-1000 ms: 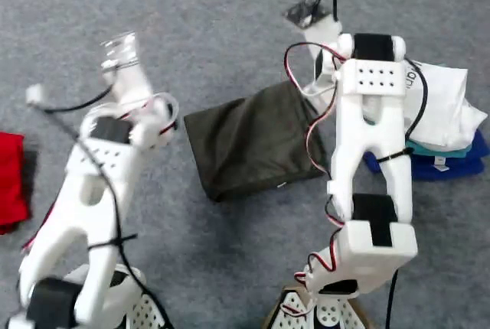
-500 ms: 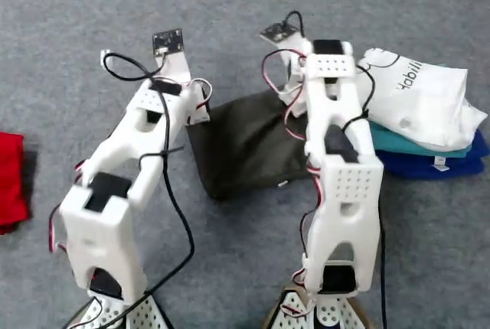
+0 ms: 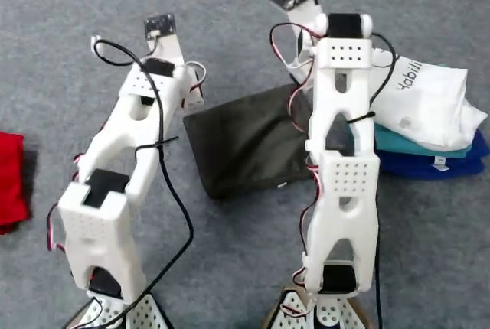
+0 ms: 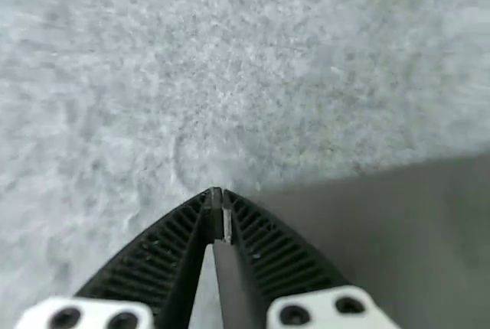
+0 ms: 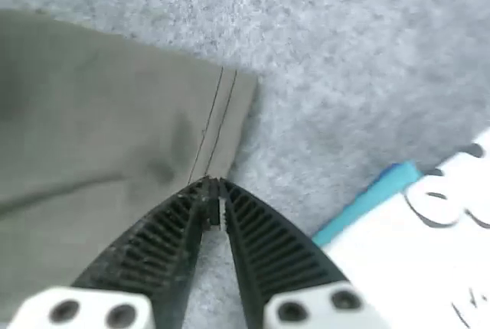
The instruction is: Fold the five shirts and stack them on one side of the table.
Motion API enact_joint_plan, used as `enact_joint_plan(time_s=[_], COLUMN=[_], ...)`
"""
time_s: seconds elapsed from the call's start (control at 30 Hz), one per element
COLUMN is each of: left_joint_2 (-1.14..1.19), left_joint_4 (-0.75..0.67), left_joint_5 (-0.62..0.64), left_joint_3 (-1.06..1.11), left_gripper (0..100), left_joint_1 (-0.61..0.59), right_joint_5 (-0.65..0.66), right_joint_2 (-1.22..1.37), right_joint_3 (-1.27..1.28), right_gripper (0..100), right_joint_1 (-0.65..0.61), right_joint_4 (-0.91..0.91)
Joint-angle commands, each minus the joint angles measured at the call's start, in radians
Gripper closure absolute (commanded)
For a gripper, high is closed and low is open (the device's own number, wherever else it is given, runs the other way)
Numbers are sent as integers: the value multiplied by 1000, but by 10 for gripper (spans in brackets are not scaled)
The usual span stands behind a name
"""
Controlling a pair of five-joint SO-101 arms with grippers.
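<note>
- Shirts first: the folded dark olive cloth shirt (image 3: 253,141) lay between the two sets of fingers, with a far corner at each.
- The left gripper (image 4: 215,195) had its fingers together at the shirt's edge. The right gripper (image 5: 212,185) had its fingers together above the stitched hem, clear of the cloth.
- Doing this step well meant pinching both corners evenly, lifting level, and setting the shirt squarely on the stack beyond the right fingers.
- The crumpled white printed shirt (image 3: 425,103) topping that stack bore dark lettering, and the dark blue bottom shirt (image 3: 398,167) had a small white label (image 3: 442,162). Neither is read off here.

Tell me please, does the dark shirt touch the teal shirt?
Apart. The right wrist view shows bare grey table between the dark shirt and the teal shirt.
</note>
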Motion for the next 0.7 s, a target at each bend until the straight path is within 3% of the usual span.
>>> enact_joint_plan(time_s=[0.0, 0.13, 0.33, 0.43, 0.53, 0.67], left_joint_2=[-165, -266, -243, -156, -61, 25], left_joint_4=[91, 12, -388, -399, -387, -253], left_joint_5=[-20, -101, -18, 68, 72, 71], left_joint_3=[-3, 204, 508, 485, 402, 245], left_gripper=[982, 982, 982, 982, 982, 982], left_joint_1=[12, 77, 61, 17, -6, -5], right_joint_5=[3, 87, 112, 114, 112, 118], right_joint_2=[-285, -570, -792, -789, -763, -673], right_joint_3=[259, 693, 1225, 1391, 1465, 1455], right_gripper=[996, 996, 996, 996, 996, 996], right_joint_1=[-15, -41, -25, -19, -18, 18], right_joint_4=[20, -26, -292, -394, -479, -509])
